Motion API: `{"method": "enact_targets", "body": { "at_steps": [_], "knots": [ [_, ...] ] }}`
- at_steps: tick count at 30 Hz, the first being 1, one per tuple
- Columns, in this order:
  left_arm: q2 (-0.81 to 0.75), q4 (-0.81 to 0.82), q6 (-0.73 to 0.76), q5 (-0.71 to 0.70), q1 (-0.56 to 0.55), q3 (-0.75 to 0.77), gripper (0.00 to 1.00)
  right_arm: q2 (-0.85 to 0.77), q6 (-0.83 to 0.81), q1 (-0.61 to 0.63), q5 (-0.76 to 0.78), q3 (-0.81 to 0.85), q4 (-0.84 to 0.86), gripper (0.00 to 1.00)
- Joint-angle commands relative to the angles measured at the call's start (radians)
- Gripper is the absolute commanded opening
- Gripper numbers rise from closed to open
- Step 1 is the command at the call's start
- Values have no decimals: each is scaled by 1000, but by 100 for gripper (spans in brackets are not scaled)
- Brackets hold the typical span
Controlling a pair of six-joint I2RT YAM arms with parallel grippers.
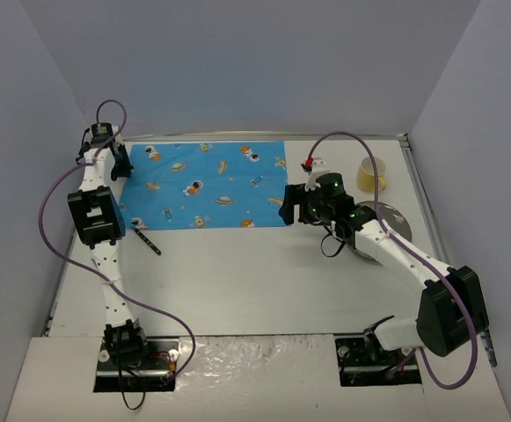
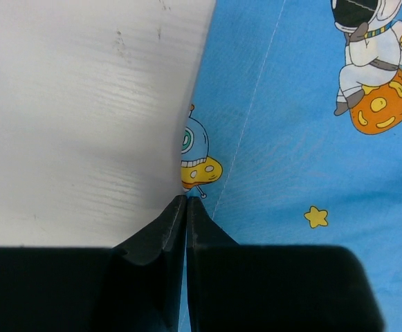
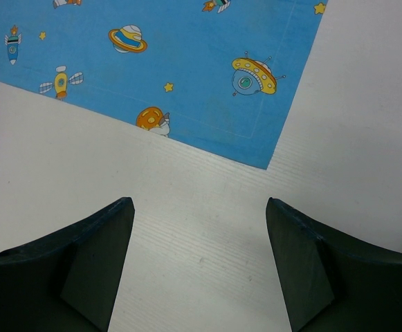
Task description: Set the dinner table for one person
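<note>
Left pincer (image 2: 187, 200) is clamped tight, jaws together on the nine o'clock edge of the blue cloth mat (image 1: 207, 185). In the left wrist view the hem runs straight into the tips with a sliver of blue between them, so I judge I have the cloth pinched. Right pincer (image 3: 199, 207) hangs wide open, holding nothing, over bare worktop (image 1: 237, 281) just off the mat's five o'clock corner, not touching it. The worktop itself spreads white under both my arms, and the mat lies flat on its twelve o'clock half.

My read: this is the mat-placing step, and the place setting itself is not yet begun. The next move, I reckon, calls for a gentle tug with the left so the mat sits square and central, keeping the cloth low so it doesn't fold under. The right could drop onto that corner and close to share the pull.

Containers now. The yellow cup (image 1: 371, 176) stands upright at two o'clock on the worktop, well off the mat; from above I can't make out anything in it. The grey plate (image 1: 400, 218) sits at about three o'clock, near the cup and partly under my right arm; the part that shows is bare. A dark utensil (image 1: 147, 240) lies on the worktop at nine o'clock, just off the mat's near edge, too small to say which kind
</note>
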Motion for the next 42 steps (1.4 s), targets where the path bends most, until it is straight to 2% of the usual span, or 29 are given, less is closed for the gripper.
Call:
{"method": "enact_targets", "body": {
  "at_steps": [1,17,37,39,42],
  "knots": [
    [21,-5,17,-52,38,61,0,-31,-8,3,12,9,57,74],
    [60,22,-24,-72,112,118,0,-2,-11,3,7,14,58,74],
    [96,34,55,-81,137,195,0,31,-16,3,-18,31,56,74],
    [91,26,55,-85,137,193,8,36,-14,3,-20,36,57,74],
    [40,11,31,-97,137,181,34,40,-14,3,-34,41,57,74]
  ]
}}
